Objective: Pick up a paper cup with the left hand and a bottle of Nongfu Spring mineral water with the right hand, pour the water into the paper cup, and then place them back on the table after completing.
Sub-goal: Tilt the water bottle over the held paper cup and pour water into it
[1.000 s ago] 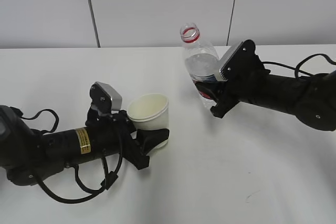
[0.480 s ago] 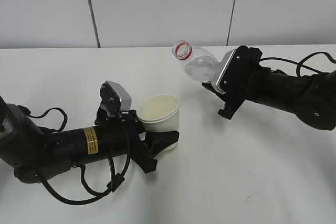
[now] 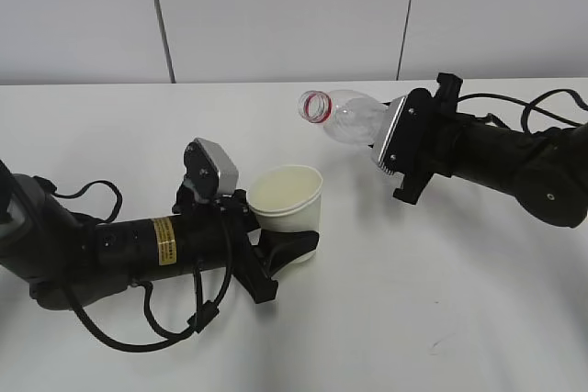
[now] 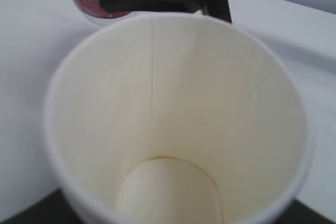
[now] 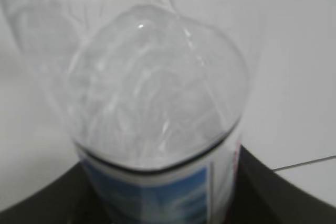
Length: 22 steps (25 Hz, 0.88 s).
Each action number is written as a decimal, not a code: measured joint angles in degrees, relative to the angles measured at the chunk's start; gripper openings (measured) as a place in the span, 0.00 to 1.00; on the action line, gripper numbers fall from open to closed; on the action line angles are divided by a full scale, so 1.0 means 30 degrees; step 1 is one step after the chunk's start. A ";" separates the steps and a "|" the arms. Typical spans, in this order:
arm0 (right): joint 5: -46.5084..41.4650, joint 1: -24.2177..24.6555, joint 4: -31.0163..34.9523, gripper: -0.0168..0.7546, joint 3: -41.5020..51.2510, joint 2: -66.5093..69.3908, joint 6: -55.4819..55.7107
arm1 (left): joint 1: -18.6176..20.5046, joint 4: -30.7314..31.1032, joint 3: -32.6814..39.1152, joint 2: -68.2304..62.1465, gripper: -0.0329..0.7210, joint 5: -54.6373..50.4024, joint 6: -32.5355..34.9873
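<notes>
My left gripper (image 3: 292, 243), on the yellow-stickered arm, is shut on a white paper cup (image 3: 288, 201) and holds it upright just above the table. The cup fills the left wrist view (image 4: 173, 124); its inside looks dry. My right gripper (image 3: 397, 153) is shut on a clear water bottle (image 3: 349, 119), tipped nearly level with its open red-ringed mouth (image 3: 314, 106) pointing left, above and right of the cup. The bottle fills the right wrist view (image 5: 157, 108), with water inside and a blue label low down. No stream shows.
The white table (image 3: 441, 300) carries a small scuff mark (image 3: 443, 344) at the front right. A grey panelled wall (image 3: 276, 6) stands behind. Black cables trail from both arms.
My right gripper has tipped the bottle from near upright to almost level, mouth moving left and down. My left arm has carried the cup to the right, toward the bottle.
</notes>
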State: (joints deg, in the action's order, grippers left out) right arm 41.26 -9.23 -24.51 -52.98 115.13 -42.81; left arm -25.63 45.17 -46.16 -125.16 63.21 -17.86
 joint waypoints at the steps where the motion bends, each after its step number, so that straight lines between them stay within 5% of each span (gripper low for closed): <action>1: 0.0000 0.0000 0.0000 0.51 0.0000 0.0000 -0.0358 | 0.0000 0.0017 -0.0096 0.0044 0.54 -0.0020 0.0000; 22: 0.0841 0.0000 0.1201 0.51 0.0000 0.0000 -0.5968 | 0.0000 0.0229 -0.0293 0.0084 0.54 -0.0880 0.0000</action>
State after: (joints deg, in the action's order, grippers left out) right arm 43.78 -9.23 -20.91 -52.98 115.13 -60.72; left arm -25.63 45.86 -47.04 -124.90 60.57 -17.86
